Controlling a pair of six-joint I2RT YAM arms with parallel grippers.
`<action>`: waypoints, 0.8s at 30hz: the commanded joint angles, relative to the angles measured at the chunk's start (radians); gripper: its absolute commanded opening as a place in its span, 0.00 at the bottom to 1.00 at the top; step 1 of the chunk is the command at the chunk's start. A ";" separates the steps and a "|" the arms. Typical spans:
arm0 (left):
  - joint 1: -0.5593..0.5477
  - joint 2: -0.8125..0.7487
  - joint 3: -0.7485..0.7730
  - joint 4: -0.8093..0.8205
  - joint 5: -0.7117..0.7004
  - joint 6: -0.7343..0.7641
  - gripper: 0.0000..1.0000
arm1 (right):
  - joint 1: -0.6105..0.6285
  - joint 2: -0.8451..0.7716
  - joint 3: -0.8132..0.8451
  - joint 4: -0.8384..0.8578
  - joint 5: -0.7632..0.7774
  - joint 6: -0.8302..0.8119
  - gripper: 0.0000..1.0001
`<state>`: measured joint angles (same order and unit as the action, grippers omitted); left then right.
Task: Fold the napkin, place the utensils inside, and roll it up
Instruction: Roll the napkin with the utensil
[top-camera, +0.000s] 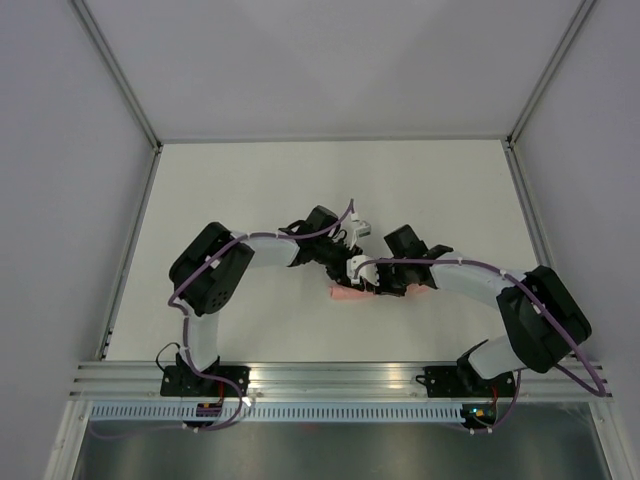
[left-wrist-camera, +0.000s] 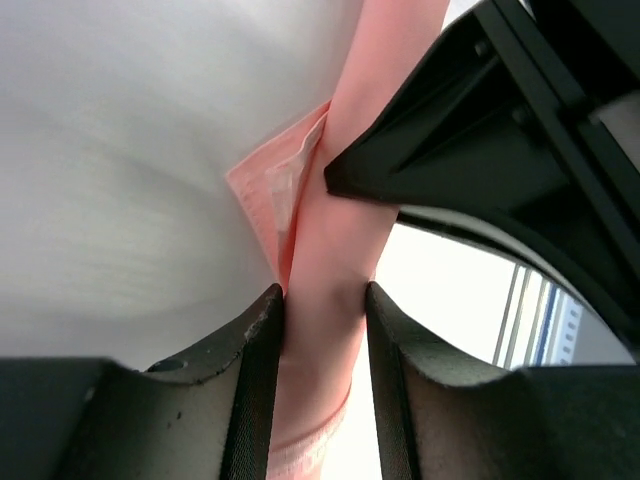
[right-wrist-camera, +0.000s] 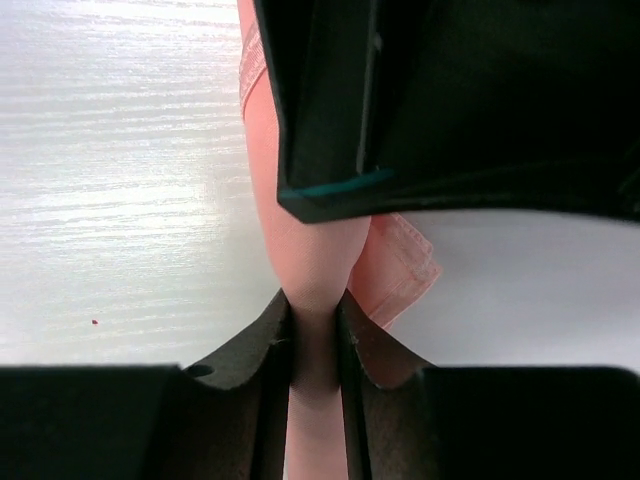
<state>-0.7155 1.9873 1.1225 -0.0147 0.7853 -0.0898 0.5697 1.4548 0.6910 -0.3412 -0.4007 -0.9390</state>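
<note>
The napkin (top-camera: 347, 293) is a tight salmon-pink roll on the table, mostly hidden under both grippers in the top view. In the left wrist view the roll (left-wrist-camera: 335, 230) runs between my fingers (left-wrist-camera: 255, 370); the left gripper (left-wrist-camera: 322, 300) is part open around it, with a loose hemmed corner sticking out to the left. In the right wrist view the right gripper (right-wrist-camera: 315, 310) is shut on the same roll (right-wrist-camera: 305, 250), with a loose corner at the right. The left gripper's black body sits just ahead over the roll. The utensils are hidden.
The white table (top-camera: 250, 190) is bounded by pale walls with metal frame posts and an aluminium rail along the near edge (top-camera: 330, 375). The two arms (top-camera: 470, 275) meet at the table's middle, wrists almost touching.
</note>
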 joint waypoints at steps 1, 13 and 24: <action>0.028 -0.110 -0.091 0.159 -0.106 -0.065 0.43 | -0.019 0.062 0.057 -0.209 -0.067 -0.043 0.10; 0.013 -0.406 -0.487 0.676 -0.345 -0.099 0.42 | -0.096 0.346 0.309 -0.541 -0.211 -0.185 0.10; -0.249 -0.460 -0.475 0.509 -0.649 0.191 0.45 | -0.128 0.538 0.476 -0.670 -0.240 -0.224 0.10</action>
<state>-0.8963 1.5280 0.6113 0.5255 0.2581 -0.0475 0.4400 1.9053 1.1755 -0.9520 -0.6781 -1.1088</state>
